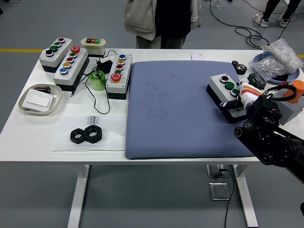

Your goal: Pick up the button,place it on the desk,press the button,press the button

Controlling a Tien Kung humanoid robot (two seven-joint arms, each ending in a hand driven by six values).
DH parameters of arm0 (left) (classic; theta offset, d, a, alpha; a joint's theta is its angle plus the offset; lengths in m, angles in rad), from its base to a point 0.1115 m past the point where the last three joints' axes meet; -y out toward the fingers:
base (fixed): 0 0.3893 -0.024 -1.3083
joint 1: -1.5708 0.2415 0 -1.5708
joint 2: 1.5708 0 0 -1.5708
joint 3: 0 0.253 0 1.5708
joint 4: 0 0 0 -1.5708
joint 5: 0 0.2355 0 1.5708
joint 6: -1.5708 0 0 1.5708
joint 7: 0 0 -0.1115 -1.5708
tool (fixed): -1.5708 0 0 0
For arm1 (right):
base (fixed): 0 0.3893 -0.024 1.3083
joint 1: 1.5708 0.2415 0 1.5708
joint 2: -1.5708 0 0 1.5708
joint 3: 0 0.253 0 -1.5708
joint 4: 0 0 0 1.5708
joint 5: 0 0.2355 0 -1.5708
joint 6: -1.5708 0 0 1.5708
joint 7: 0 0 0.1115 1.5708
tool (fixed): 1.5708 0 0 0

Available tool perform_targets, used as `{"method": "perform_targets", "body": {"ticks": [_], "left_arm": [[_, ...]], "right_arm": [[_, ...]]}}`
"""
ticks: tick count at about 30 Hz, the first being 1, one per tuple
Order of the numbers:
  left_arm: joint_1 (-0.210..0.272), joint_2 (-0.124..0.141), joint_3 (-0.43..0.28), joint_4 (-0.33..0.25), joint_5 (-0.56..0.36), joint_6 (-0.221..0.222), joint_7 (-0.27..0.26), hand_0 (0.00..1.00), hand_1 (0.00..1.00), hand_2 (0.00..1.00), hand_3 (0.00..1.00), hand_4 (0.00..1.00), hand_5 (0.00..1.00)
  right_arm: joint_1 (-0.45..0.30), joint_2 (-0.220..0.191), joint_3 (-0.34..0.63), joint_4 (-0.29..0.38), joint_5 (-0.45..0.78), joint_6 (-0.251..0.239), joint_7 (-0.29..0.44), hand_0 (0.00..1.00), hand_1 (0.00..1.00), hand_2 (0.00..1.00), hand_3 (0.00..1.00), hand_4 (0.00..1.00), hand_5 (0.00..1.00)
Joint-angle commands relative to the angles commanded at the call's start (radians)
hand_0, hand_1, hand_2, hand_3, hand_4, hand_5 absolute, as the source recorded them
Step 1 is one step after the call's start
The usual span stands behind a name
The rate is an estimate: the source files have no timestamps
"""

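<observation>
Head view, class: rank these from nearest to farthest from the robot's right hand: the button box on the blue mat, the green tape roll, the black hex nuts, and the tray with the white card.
1. Button box, on the blue mat, under the right hand.
2. Green tape roll, left of the mat.
3. Black hex nuts, front left; close to the tape roll's distance, so this order is tentative.
4. Tray, far left.

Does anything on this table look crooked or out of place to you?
Yes, slightly. The button box under the robot's right hand lies at a slant on the blue mat, near its right edge. The three button boxes at the table's left also sit at odd angles among loose cables. Nothing looks spilled or broken.
</observation>
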Motion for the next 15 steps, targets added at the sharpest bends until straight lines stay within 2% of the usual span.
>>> {"method": "perform_targets", "body": {"ticks": [2, 3, 8, 9, 10, 14, 15], "left_arm": [[0.0, 0.0, 0.0, 0.0, 0.001, 0.0, 0.0, 0.681, 0.643, 0.736, 0.78, 0.673, 0.998], [0.0, 0.0, -0.001, 0.0, 0.002, 0.0, 0.001, 0.681, 0.643, 0.736, 0.781, 0.672, 0.998], [0.002, 0.0, -0.006, 0.001, 0.007, 0.0, 0.001, 0.681, 0.643, 0.736, 0.781, 0.672, 0.998], [0.002, 0.0, -0.006, 0.001, 0.007, 0.0, 0.001, 0.681, 0.644, 0.736, 0.781, 0.675, 0.998], [0.002, 0.0, -0.007, 0.001, 0.008, 0.0, 0.001, 0.681, 0.644, 0.736, 0.781, 0.675, 0.998], [0.003, 0.0, -0.009, 0.002, 0.01, 0.0, 0.001, 0.681, 0.644, 0.736, 0.781, 0.675, 0.998], [0.004, 0.001, -0.009, 0.002, 0.01, -0.001, 0.001, 0.681, 0.644, 0.736, 0.78, 0.675, 0.998]], "right_arm": [[0.0, -0.004, -0.005, 0.001, 0.0, 0.014, 0.0, 0.65, 0.465, 0.532, 0.79, 0.925, 0.226], [0.0, -0.006, -0.009, 0.002, -0.002, 0.017, 0.0, 0.531, 0.386, 0.461, 0.709, 0.927, 0.251], [-0.002, -0.023, -0.023, 0.023, -0.039, 0.008, 0.0, 0.531, 0.386, 0.461, 0.709, 0.927, 0.251], [-0.003, -0.026, -0.025, 0.027, -0.045, 0.005, 0.0, 0.459, 0.321, 0.407, 0.611, 0.908, 0.235], [-0.003, -0.032, -0.029, 0.035, -0.053, 0.002, 0.0, 0.459, 0.321, 0.407, 0.611, 0.908, 0.235], [-0.005, -0.073, -0.057, 0.099, -0.096, -0.007, 0.0, 0.459, 0.321, 0.407, 0.611, 0.908, 0.235], [-0.005, -0.088, -0.067, 0.124, -0.102, -0.006, 0.0, 0.441, 0.302, 0.393, 0.582, 0.901, 0.232]]}}
